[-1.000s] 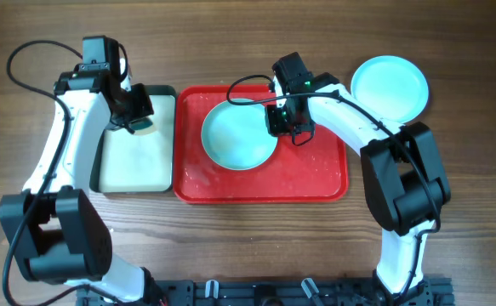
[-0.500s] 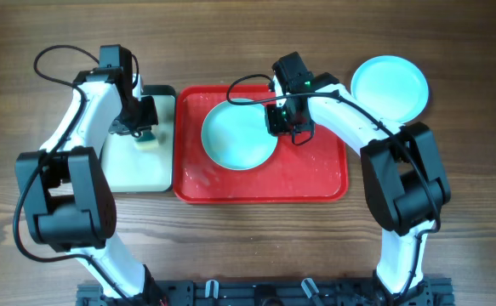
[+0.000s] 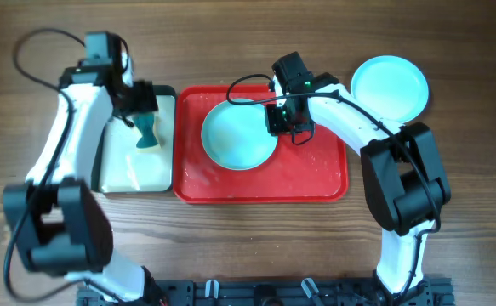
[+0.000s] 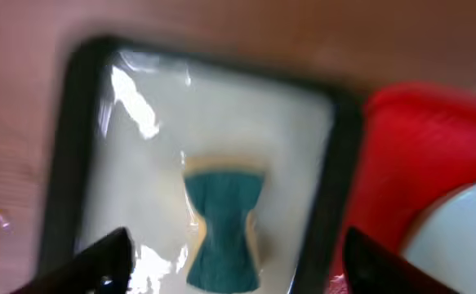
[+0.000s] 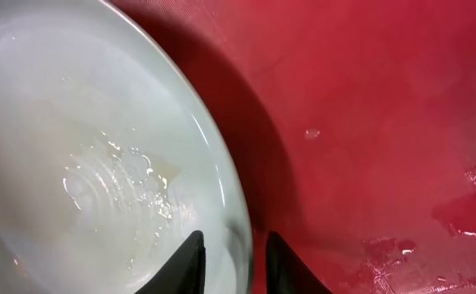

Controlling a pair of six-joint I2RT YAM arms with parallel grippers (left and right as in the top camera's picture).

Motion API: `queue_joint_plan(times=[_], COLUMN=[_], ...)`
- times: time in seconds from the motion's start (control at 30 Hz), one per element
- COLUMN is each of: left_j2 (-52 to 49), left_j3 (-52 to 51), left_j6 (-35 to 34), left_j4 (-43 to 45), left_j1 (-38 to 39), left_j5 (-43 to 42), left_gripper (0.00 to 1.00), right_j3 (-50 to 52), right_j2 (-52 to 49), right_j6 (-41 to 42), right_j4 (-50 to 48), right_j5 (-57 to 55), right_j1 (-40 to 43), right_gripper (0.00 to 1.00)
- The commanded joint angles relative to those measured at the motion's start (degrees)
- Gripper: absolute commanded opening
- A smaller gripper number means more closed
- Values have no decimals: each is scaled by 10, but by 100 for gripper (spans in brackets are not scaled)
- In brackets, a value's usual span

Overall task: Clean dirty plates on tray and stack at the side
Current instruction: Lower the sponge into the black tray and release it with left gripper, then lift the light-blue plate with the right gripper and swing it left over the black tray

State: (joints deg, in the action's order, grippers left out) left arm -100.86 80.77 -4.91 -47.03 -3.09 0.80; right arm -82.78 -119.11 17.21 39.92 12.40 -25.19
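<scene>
Pale blue plate [image 3: 237,138] sits in the left half of the red tray [image 3: 316,177], rim near the tray's back edge. Inside is wet: glossy film, ripples, a faint yellowish smear near the middle. Tray floor around it has droplets and small puddles.

Right end effector [image 5: 234,245] is narrow, fingers [image 5: 187,261] either side of the plate's right rim, not yet gripping it.

Second pale blue plate [image 3: 390,87] lies on the table [image 3: 452,51], off the tray's back right corner, and looks clean.

Black-rimmed tray [image 3: 103,174] butts against the red tray's left side; its pale inside is wet, with a teal sponge [image 4: 221,229] lying flat in it. Left end effector [image 4: 236,241] hangs above the sponge, fingers wide, holding nothing; motion-blurred.

Table is brown wood grain. No room is visible beyond it.
</scene>
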Motion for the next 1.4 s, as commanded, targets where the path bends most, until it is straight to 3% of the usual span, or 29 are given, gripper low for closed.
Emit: queue_joint_plan(times=[0.0, 0.1, 0.2, 0.23, 0.5, 0.67, 0.9, 1.37], left_j2=[84, 113, 116, 116, 116, 116, 116, 116], left_j3=[31, 31, 31, 31, 31, 31, 31, 31], left_j6=[-33, -35, -35, -35, -35, -35, -35, -35], left_j4=[59, 107, 106, 97, 85, 85, 85, 85], left_j1=[-17, -40, -51, -51, -51, -51, -51, -51], left_j5=[3, 4, 4, 4, 4, 3, 4, 4], left_gripper=[95, 100, 100, 100, 100, 100, 100, 100], right_j3=[21, 27, 27, 27, -29, -63, -63, -61], right_j2=[4, 4, 4, 4, 33, 103, 139, 98], right_j6=[-5, -5, -5, -5, -6, -5, 47, 70], right_j4=[-12, -19, -25, -27, -9, 14, 4, -93], right_j5=[-7, -7, -7, -7, -12, -82, -82, -189], right_j1=[-4, -3, -3, -3, -3, -3, -17, -183], right_gripper=[25, 21, 5, 4, 4, 4, 4, 4])
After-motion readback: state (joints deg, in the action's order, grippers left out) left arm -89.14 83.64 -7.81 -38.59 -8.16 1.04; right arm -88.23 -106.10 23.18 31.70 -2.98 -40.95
